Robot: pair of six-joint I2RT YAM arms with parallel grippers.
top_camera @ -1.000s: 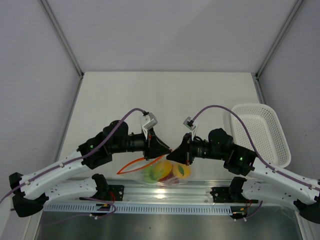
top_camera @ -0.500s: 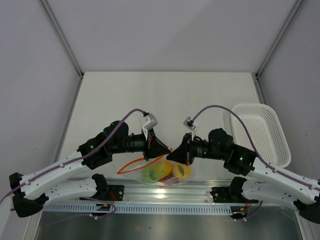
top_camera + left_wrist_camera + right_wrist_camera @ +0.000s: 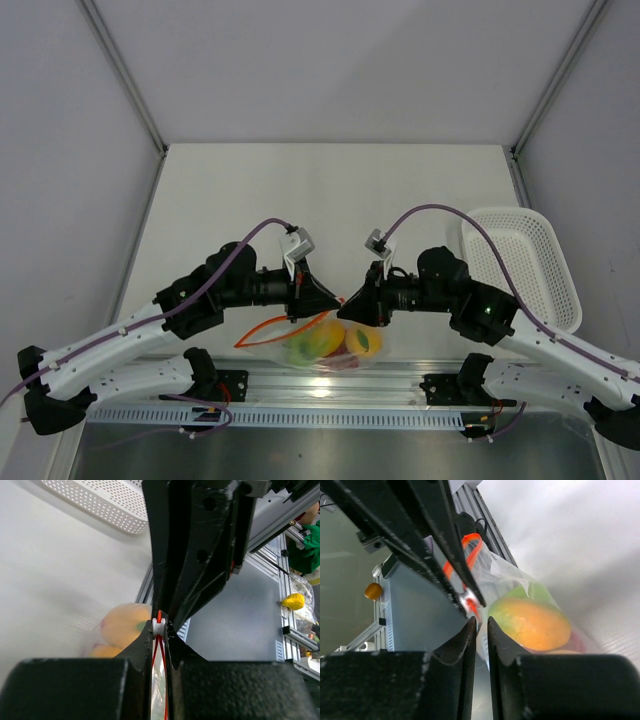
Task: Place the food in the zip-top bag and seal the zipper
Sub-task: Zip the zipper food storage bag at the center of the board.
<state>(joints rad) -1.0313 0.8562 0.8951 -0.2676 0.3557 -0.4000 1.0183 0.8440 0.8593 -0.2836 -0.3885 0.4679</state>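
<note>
The zip-top bag (image 3: 322, 352) lies at the table's near edge with the food inside: a lime green fruit (image 3: 298, 349), a yellow-orange one (image 3: 325, 338) and a red one (image 3: 354, 346). My left gripper (image 3: 335, 298) is shut on the zipper's white tab (image 3: 158, 626), and the orange-red zipper (image 3: 159, 652) runs between its fingers. My right gripper (image 3: 346, 306) meets it tip to tip and is slightly open at the clear bag's edge (image 3: 481, 639), just beside the tab (image 3: 468, 600). The orange fruit (image 3: 530, 622) shows through the plastic. The open zipper loops out to the left (image 3: 262, 328).
A white mesh basket (image 3: 520, 265) stands at the right edge of the table, also in the left wrist view (image 3: 95, 500). The aluminium rail (image 3: 330, 385) with the arm bases runs just below the bag.
My right arm has shifted slightly up and to the right, its wrist farther from the left gripper. The left arm and the bag have barely moved.
</note>
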